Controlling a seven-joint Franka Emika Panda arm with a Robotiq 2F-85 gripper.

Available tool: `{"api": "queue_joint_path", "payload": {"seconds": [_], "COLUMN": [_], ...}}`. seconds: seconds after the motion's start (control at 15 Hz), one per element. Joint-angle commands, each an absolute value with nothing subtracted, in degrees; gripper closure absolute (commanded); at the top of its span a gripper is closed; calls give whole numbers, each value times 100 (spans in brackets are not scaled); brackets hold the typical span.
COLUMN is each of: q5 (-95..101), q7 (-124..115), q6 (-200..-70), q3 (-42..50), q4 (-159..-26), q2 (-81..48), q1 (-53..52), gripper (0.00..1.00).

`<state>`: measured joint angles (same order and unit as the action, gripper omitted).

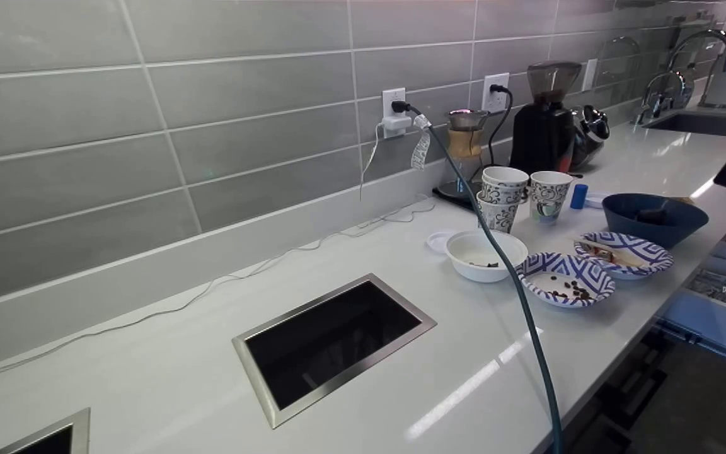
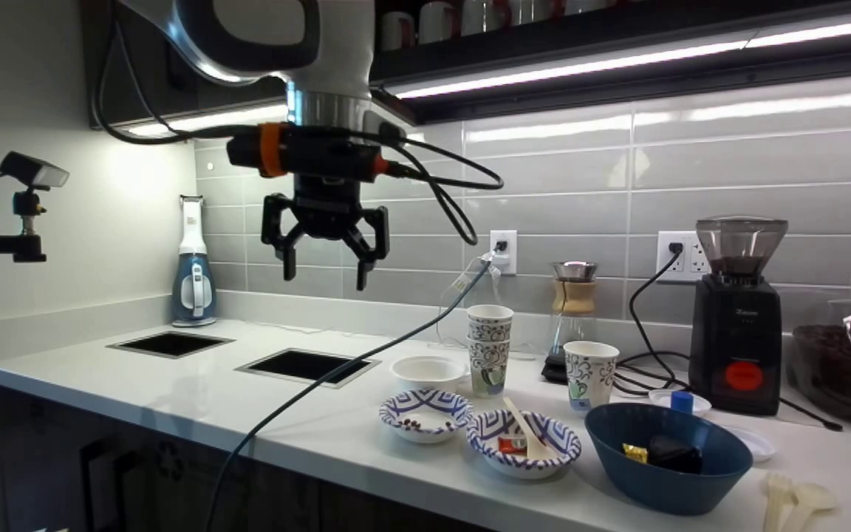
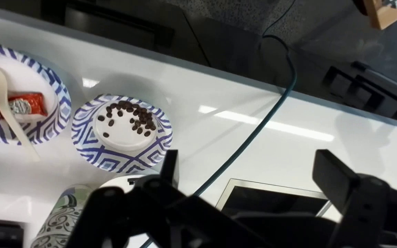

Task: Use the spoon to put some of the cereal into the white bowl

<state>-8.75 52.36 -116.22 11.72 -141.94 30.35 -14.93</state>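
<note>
The released pincer [image 2: 326, 272] gapes above the tabletop [image 2: 337, 421]. In an exterior view, the white bowl [image 2: 412, 380] lies below and right of it; just beside, a dish [image 2: 425, 400] of dark beans [image 2: 411, 424]; beyond, a second dish [image 2: 479, 436] holding a spoon [image 2: 524, 430].

The white bowl [image 2: 429, 371] lies open above, cable [image 3: 241, 149] beside.

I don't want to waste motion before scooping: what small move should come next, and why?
Probably shift the open gripper sideways toward the spoon. The gripper is empty and high above the counter, and in the wrist view the spoon lies well off to the left, jutting past the rim of a patterned bowl.
</note>
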Motion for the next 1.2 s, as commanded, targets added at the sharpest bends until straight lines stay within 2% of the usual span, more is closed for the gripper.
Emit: {"api": "queue_joint_path", "payload": {"seconds": [0.0,0.33,0.4,1.13], "q5": [-935,-919,-973,-869], "q7": [6373,7763,7296,7913], "q6": [-12167,-13389,-13061,-13607], "q3": [1063,977,838,816], "q4": [-13822,-13471,-13723,-13500], "q2": [2326,1617,1962,1463], "q1": [-1507,-1382,-1249,-1183], "gripper": [0,0,0,0]}}
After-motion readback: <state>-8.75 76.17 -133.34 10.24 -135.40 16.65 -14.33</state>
